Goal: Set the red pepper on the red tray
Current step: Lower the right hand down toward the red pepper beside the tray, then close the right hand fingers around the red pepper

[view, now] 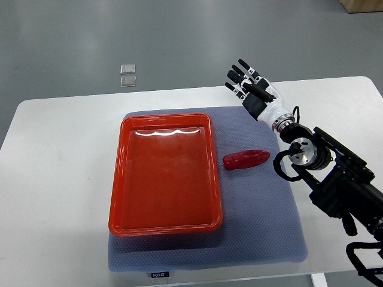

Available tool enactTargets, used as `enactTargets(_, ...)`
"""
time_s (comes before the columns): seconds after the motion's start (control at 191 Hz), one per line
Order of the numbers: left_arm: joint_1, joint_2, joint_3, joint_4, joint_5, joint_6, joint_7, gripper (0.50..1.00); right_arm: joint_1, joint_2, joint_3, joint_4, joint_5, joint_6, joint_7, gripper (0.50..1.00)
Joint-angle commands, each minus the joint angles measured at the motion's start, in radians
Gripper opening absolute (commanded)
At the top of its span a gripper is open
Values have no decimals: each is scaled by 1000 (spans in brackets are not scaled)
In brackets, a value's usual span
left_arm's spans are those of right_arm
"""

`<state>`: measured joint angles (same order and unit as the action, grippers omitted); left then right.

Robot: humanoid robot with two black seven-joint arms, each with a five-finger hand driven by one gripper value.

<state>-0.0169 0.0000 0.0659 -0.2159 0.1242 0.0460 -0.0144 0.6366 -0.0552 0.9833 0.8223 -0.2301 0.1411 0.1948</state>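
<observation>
Robot hand: right robot hand (248, 84) hangs beyond the red pepper's far side, fingers spread, holding nothing.
Red pepper: red pepper (246, 159) lies on the grey mat (263, 221), not yet grasped.
Red tray: red tray (119, 197), just left of the pepper, holds 0 items; likely drop spot.
Tabletop: white tabletop (60, 179) carries the mat.
</observation>
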Motion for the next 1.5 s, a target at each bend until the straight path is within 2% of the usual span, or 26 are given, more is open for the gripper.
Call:
enactTargets(0.0,0,0,0,1,0,0,-1,1000,0,0,0,0,0,0,0,913)
enactTargets(0.335,0,0,0,4,0,0,1,1000,6,-14,-23,11,-18,11,-2,913)
enactTargets(0.435,0,0,0,6,0,0,1,1000,20,-26,-35,18,-86,64,-5,913)
enactTargets(0.513,0,0,0,7,0,0,-1,1000,71,-77,-80,21,-222,107,-14,913)
enactTargets(0.644,0,0,0,4,0,0,-1,1000,175,-196,-293,58,-433,152,-17,913)
enactTargets(0.77,0,0,0,3,0,0,1,1000,345,-339,-639,153,-597,193,-74,913)
enactTargets(0.874,0,0,0,4,0,0,1,1000,482,-402,-871,208,-689,218,-87,913)
enactTargets(0.969,0,0,0,3,0,0,1,1000,538,-414,-973,228,-732,213,-92,913)
enactTargets(1.115,0,0,0,3,0,0,-1,1000,545,-405,-1006,232,-753,196,-150,913)
enactTargets(1.346,0,0,0,9,0,0,-1,1000,532,-402,-1034,242,-795,129,-150,905)
enactTargets(1.492,0,0,0,9,0,0,1,1000,518,-407,-1035,253,-807,114,-146,901)
